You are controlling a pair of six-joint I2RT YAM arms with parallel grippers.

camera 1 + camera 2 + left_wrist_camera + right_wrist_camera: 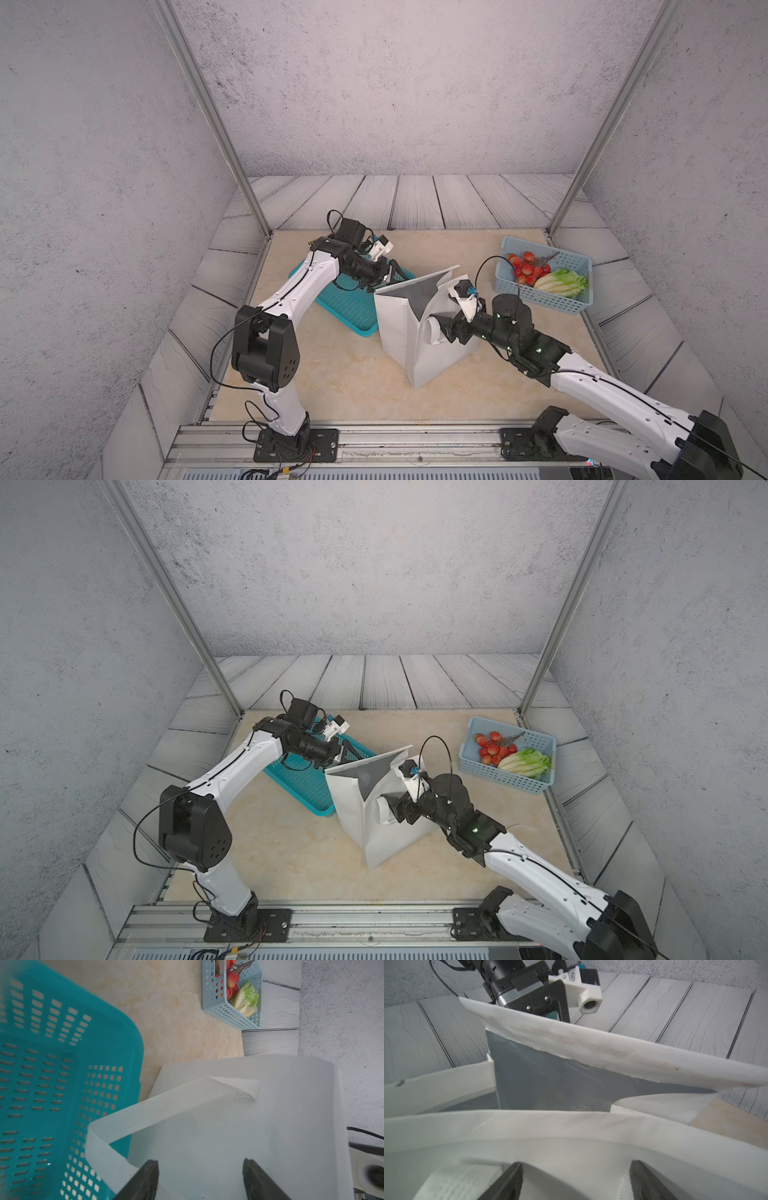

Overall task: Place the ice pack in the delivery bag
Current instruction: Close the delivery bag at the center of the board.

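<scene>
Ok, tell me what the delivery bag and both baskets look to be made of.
Delivery bag: likely non-woven fabric, matte white; its handle shows a dotted embossed texture and stitching. Lining: silvery foil-like film, creased and faintly shiny. Teal basket and light-blue basket: moulded plastic, smooth with regular holes.

To my left a teal mesh basket (353,307) sits on the beige tabletop (324,382). Far right, a light-blue basket (540,297) holds red bumpy fruits (527,268) beside lettuce (563,282).
</scene>
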